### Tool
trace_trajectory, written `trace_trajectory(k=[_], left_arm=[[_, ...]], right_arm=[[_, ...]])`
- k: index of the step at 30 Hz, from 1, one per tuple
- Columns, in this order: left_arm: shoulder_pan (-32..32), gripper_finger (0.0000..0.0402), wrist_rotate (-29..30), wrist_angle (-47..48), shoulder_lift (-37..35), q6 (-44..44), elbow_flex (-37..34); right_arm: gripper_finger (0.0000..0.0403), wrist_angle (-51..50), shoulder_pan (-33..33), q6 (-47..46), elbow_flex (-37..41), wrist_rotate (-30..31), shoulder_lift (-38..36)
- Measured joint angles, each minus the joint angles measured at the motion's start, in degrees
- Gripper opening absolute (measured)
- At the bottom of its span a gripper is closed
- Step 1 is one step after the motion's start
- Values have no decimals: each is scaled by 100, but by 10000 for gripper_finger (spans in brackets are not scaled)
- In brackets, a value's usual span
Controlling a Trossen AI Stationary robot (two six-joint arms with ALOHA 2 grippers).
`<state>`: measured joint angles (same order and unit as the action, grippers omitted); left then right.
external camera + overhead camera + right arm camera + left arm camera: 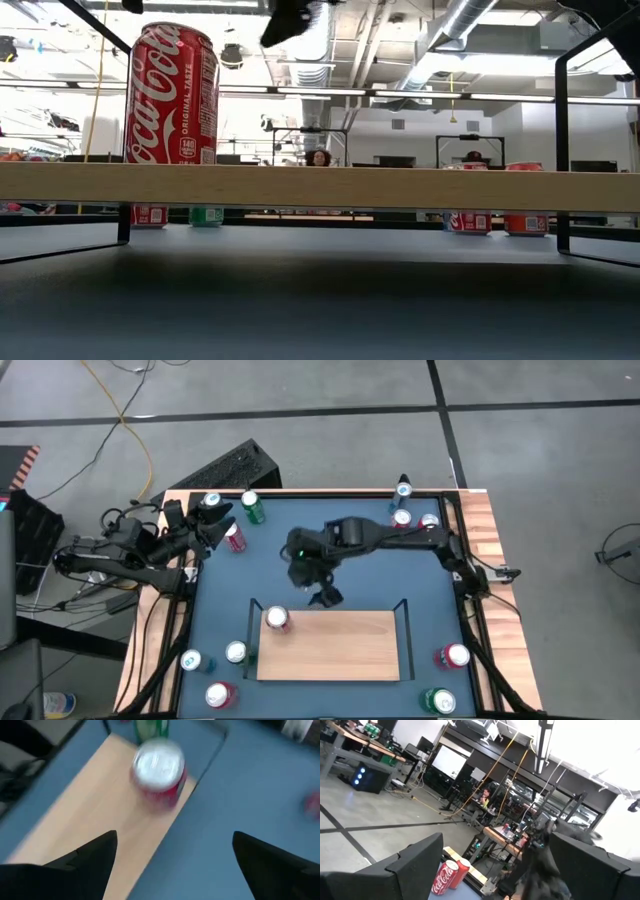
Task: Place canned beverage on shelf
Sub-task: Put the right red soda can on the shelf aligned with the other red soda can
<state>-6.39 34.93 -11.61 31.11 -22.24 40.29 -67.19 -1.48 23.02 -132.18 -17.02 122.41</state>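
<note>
The shelf (335,648) is a light-wood board with black end rails, raised above the blue table near its front edge. A red cola can (277,620) stands upright on its base at the shelf's far left corner; it also shows as the can (172,95) in the low view and the can (159,770) in the right wrist view. My right gripper (323,596) hovers open above the shelf's far edge, to the right of the can and clear of it; its fingers (85,862) hold nothing. My left gripper (207,523) waits open at the table's far left corner.
Loose cans stand around the table: a green can (252,507) and a red can (235,538) by the left gripper, three at the far right (403,517), three at the near left (219,694), two at the near right (455,656). Most of the shelf board is bare.
</note>
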Motion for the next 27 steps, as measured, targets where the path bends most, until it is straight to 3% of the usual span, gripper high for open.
trace_trajectory(k=[7,14,16,21,23,27], left_arm=[[0,352,-438,31,-77,-33,14],[0,352,-1258,123,-263,99,250],[0,352,-1396,351,-249,242,385],[0,352,-1418,966,-201,386,771],[0,352,-1418,1121,-194,378,866],[0,352,-1418,1127,-195,358,905]], right_arm=[[365,-677,-132,-359,176,-422,-100],[349,-1348,54,-1214,216,203,-813],[346,-1534,58,-1581,216,729,-1124],[345,-2288,163,-2565,209,2938,-1846],[345,-2248,312,-2986,277,3325,-2096],[345,-2253,720,-3486,823,3458,-2638]])
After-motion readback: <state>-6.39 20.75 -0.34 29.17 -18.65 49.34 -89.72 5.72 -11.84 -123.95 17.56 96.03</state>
